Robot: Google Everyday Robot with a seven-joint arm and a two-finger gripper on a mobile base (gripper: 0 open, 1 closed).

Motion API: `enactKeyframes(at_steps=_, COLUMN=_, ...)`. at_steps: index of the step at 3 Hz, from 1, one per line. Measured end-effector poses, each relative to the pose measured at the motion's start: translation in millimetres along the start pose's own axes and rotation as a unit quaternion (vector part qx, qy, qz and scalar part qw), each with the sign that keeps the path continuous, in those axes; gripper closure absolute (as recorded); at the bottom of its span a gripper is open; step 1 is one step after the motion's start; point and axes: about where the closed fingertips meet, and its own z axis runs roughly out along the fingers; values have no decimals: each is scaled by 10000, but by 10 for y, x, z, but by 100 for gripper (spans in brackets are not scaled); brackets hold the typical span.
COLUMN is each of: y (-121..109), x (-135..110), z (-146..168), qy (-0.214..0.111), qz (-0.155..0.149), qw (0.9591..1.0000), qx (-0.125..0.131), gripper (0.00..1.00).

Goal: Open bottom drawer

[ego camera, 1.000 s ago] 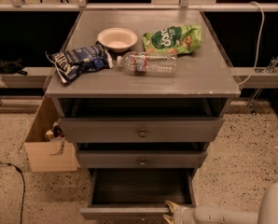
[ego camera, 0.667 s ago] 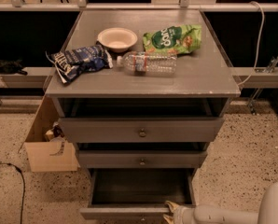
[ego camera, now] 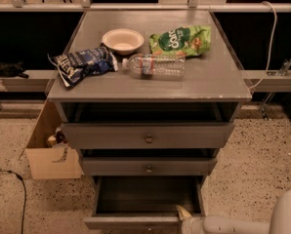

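Observation:
The bottom drawer (ego camera: pixel 135 222) of the grey cabinet stands pulled well out, showing its dark grey inside (ego camera: pixel 148 194). Its front edge runs along the bottom of the view and its knob is barely visible at the frame edge. My gripper (ego camera: pixel 184 214) is at the drawer's front right corner, with a pale fingertip (ego camera: pixel 183 211) resting on the front rim. The white arm (ego camera: pixel 243 224) reaches in from the lower right. The middle drawer (ego camera: pixel 148 166) and top drawer (ego camera: pixel 148 136) are above, each with a round knob.
On the cabinet top (ego camera: pixel 209 77) lie a white bowl (ego camera: pixel 122 39), a green snack bag (ego camera: pixel 180 40), a clear water bottle (ego camera: pixel 154 65) and a blue chip bag (ego camera: pixel 82 64). A cardboard box (ego camera: pixel 50 152) stands on the floor at left. A black cable (ego camera: pixel 18 189) lies beside it.

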Motion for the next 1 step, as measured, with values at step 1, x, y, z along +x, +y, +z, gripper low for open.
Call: enactKeyframes(at_steps=1, y=0, x=0, z=0, qy=0, qz=0, qw=10000, qx=0, gripper=0)
